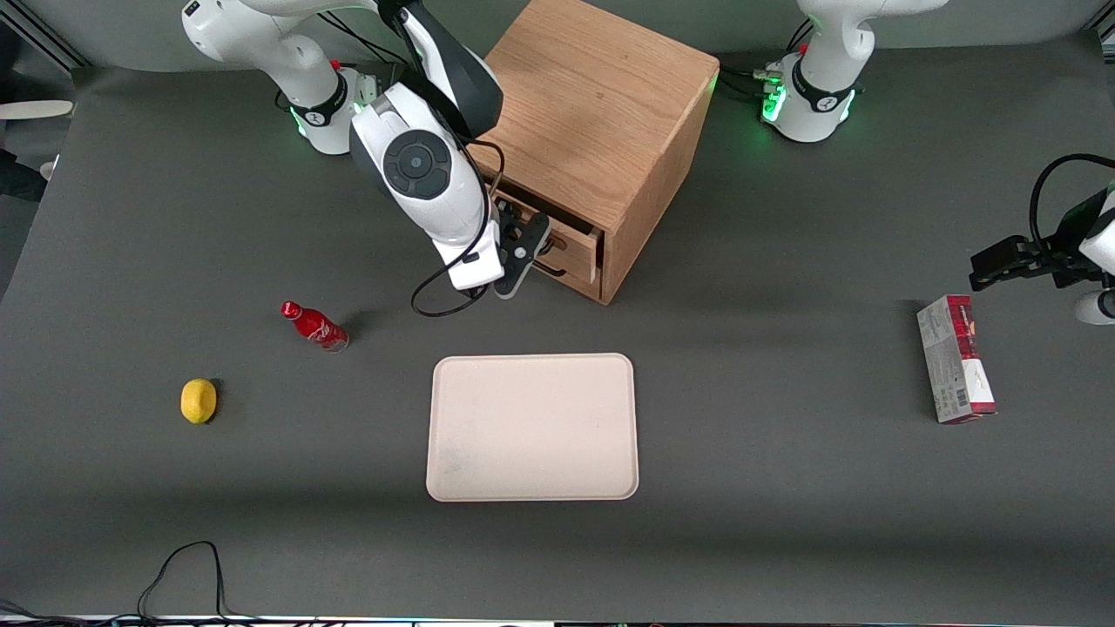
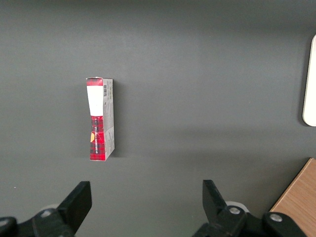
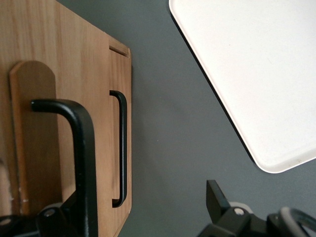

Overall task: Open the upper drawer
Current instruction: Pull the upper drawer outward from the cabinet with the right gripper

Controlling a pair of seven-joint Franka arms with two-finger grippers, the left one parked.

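The wooden cabinet (image 1: 601, 113) stands at the back of the table, its drawers facing the tray. My right gripper (image 1: 531, 257) hangs right in front of the drawers. In the right wrist view the upper drawer (image 3: 29, 148) shows its long dark bar handle (image 3: 84, 148) very near. The gripper (image 3: 143, 197) is open wide. The handle runs between the fingers, close by one of them, which it partly hides. The other finger (image 3: 216, 196) stands well off over the table. Nothing is gripped. The lower drawer's handle (image 3: 122, 148) shows farther down.
A cream tray (image 1: 532, 427) lies nearer the front camera than the cabinet. A red bottle (image 1: 314, 326) and a yellow lemon (image 1: 199, 401) lie toward the working arm's end of the table. A red-and-white box (image 1: 955, 358) lies toward the parked arm's end.
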